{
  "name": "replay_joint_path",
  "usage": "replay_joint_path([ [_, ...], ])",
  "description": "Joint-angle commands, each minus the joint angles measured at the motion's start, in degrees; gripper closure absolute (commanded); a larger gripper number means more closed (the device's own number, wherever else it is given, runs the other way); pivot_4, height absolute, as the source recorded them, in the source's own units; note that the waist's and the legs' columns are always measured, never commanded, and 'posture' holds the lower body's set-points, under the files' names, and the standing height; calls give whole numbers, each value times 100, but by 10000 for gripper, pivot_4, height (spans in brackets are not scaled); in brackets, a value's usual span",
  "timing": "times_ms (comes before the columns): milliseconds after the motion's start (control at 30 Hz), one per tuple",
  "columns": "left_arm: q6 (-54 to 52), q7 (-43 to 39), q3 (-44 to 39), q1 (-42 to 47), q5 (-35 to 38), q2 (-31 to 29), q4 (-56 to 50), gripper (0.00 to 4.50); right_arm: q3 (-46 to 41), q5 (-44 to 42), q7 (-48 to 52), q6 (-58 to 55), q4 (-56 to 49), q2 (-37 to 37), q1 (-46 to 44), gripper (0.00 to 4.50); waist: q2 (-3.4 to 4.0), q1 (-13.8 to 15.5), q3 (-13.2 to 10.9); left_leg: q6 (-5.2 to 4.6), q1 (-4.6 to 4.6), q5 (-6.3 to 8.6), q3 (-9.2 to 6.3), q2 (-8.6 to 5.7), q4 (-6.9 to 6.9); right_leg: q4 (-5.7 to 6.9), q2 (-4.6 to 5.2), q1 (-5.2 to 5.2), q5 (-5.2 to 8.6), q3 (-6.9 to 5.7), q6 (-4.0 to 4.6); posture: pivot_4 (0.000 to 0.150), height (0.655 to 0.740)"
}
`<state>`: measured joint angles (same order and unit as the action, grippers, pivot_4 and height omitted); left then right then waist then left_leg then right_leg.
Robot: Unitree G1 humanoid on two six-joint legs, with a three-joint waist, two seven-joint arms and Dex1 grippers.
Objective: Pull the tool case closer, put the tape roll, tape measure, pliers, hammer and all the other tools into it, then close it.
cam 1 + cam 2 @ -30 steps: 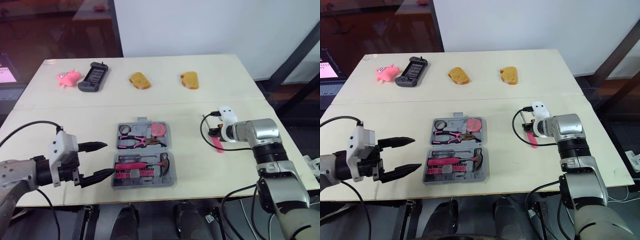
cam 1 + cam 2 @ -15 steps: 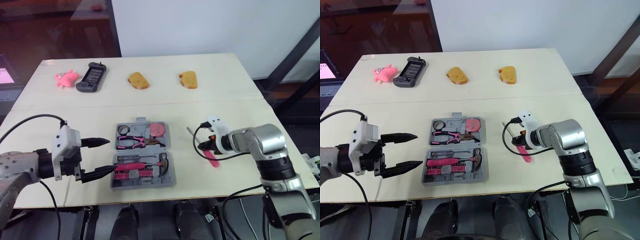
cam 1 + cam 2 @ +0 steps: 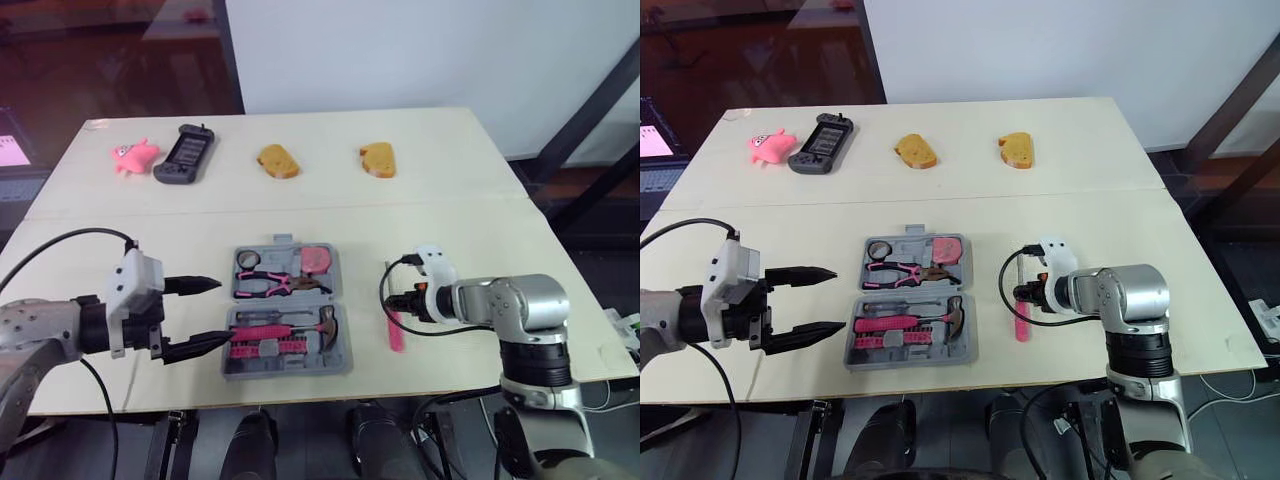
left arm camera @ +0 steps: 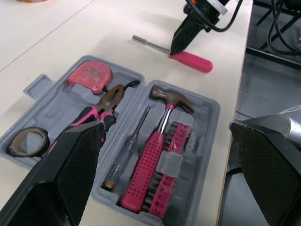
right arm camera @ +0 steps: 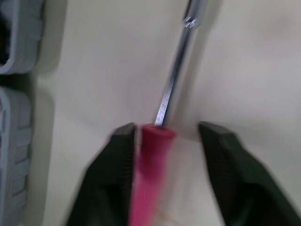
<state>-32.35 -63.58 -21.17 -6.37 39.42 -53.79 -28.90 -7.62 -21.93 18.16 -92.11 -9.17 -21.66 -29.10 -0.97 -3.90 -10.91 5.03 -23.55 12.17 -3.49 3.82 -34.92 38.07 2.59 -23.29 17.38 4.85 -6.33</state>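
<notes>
Fingers (image 5: 115, 174) of the right hand (image 5: 167, 128) stand spread on either side of the middle of a pink-handled screwdriver (image 3: 394, 333), where the handle meets the shaft. One finger is right against the handle and the other stands clear of it. The screwdriver lies flat on the worktop (image 3: 450, 190), its steel shaft pointing away from the robot. It rests just to the right of the tool case (image 3: 340, 362) and does not touch it.

The left hand (image 3: 200, 315) hovers at the case's left side, well above the worktop, with its two black fingers wide apart and pointing toward the case.

The grey tool case lies open near the front edge of the worktop, between the two hands. In its far half sit the black tape roll (image 4: 29, 141), the pliers (image 4: 101, 110) with pink grips and the pink tape measure (image 4: 89, 77). In the near half lie the hammer (image 4: 162, 125) with its pink handle, a thin clear-handled screwdriver (image 4: 129, 153) and a row of bits (image 4: 171, 155).

Well apart, along the far side of the worktop, lie a pink toy (image 3: 135, 155), a dark handheld game console (image 3: 187, 155) and two pieces of bread (image 3: 278, 161).
</notes>
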Motion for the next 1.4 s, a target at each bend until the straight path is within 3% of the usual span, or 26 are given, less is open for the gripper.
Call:
replay_joint_path([
  [33, 17, -33, -46, -32, 61, -33, -64, 0, -165, -289, 57, -39, -100, -342, -310, 2079, 2, -4, -1, 0, 0, 0, 0, 0, 0, 0, 0, 0, 0, 0, 0, 1500, 7400],
  [167, 81, -34, -65, -55, 14, -28, -38, 0, -26, -482, 328, -39, -170, -751, -762, 306, 6, -13, -6, 0, 0, 0, 0, 0, 1, 0, 0, -1, 0, 1, 1, 1500, 7400],
  [333, 172, -59, -71, -98, -51, -20, 7, 0, 2492, 160, 2682, 2822, -927, -2949, -950, 306, 13, 12, -17, 0, -4, 0, 2, 0, 9, -8, 2, -7, 3, -1, -2, 1500, 7400],
  [400, 189, -55, -46, -82, -62, -11, 28, 0, 3113, 400, 3392, 3312, -811, -3330, -1344, 306, 6, -5, -18, 0, -3, 1, 2, -1, 12, -10, 4, -6, 6, -2, -8, 1500, 7400],
  [533, 193, -16, -24, -70, -55, 28, 5, 0, 4559, 2149, 4733, 5829, 77, -3680, -2180, 306, 7, -53, -24, 0, -2, 1, 7, 0, 2, -7, 4, -12, -2, 2, 2, 1500, 7400],
  [600, 213, -7, -36, -118, -66, 47, -23, 0, 4981, 2928, 4966, 7412, 579, -3629, -2296, 306, -3, -19, -29, 0, -2, 0, 7, 0, 0, -7, 4, -12, -1, 0, 2, 1500, 7400],
  [800, 223, 114, -143, -249, -39, 86, -135, 0, 5431, 3984, 5325, 10687, 1775, -3119, -2384, 306, -14, -5, -37, 1, -4, 0, 6, 0, 0, -6, 6, -7, -9, -1, -22, 1500, 7400],
  [1000, 168, 241, -321, -462, 32, 105, -319, 0, 5435, 4774, 4928, 12580, 3036, -2565, -2532, 306, -12, -8, -39, 3, 2, -1, 5, 0, -6, 3, 5, -3, -11, -2, -19, 1500, 7400],
  [1267, 122, 462, -451, -690, 99, 184, -583, 0, 5450, 5357, 4796, 13780, 3948, -2073, -2718, 306, -13, -4, -39, 3, 15, -1, 2, 0, -8, 3, 5, 17, -11, -3, -18, 1500, 7400],
  [1367, 123, 496, -471, -739, 101, 205, -621, 0, 5463, 5458, 4872, 14012, 4085, -2005, -2758, 8730, -15, -6, -37, 3, 17, -1, 1, 0, -9, 3, 4, 20, -11, -3, -18, 1500, 7400],
  [1400, 127, 504, -483, -766, 100, 215, -633, 0, 5488, 5463, 4943, 14128, 4079, -2001, -2751, 13554, -15, -8, -37, 3, 17, -1, 0, 0, -10, 3, 4, 21, -11, -3, -18, 1500, 7400],
])
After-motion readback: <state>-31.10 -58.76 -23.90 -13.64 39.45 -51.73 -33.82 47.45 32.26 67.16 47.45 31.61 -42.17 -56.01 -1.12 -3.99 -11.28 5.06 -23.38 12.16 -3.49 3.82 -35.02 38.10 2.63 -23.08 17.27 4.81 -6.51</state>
